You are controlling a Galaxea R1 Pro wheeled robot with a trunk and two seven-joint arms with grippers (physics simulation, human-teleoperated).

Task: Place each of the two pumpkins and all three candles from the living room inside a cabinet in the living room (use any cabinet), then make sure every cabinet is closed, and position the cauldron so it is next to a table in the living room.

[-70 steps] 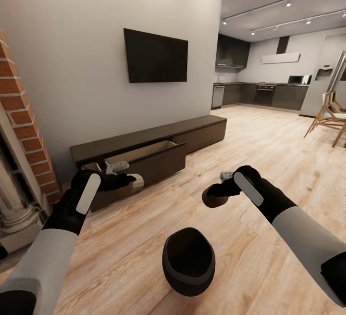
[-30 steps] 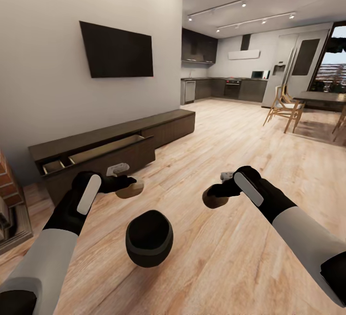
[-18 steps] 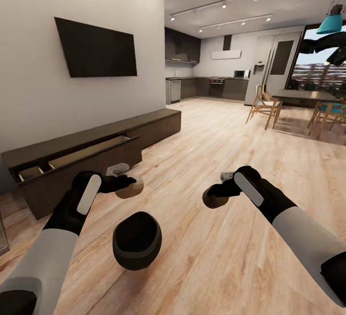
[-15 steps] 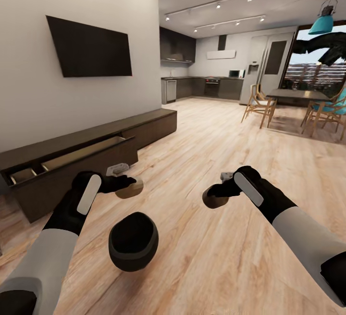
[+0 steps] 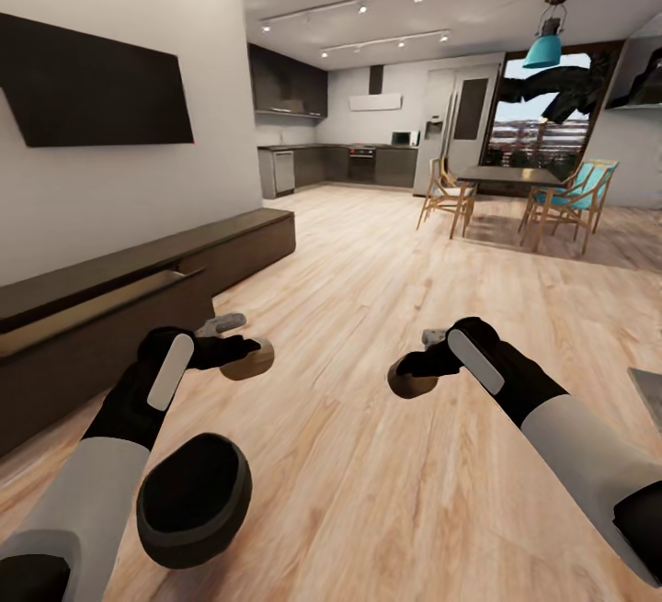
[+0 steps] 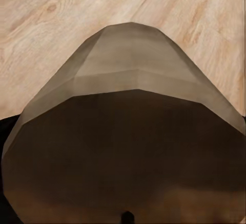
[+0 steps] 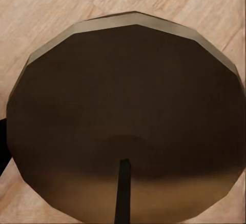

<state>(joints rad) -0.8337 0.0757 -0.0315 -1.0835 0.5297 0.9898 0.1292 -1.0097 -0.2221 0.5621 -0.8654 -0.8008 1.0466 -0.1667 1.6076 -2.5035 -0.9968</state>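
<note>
A squat grey-tan cylindrical candle sits gripped in the left pincer; the left wrist view shows its faceted side close up over pale wood floor. A second short tan candle is clamped in the right pincer, its round dark end facing the right wrist camera. Below and outward of the left pincer, beside the left forearm, stands the small glossy black rounded cauldron on the floor; its wide mouth looks dark, contents unreadable. Further outward of the left pincer runs the long low dark-brown wooden cabinet, one drawer front standing out. Beyond the right pincer, far off, stands a dining table with wooden chairs.
</note>
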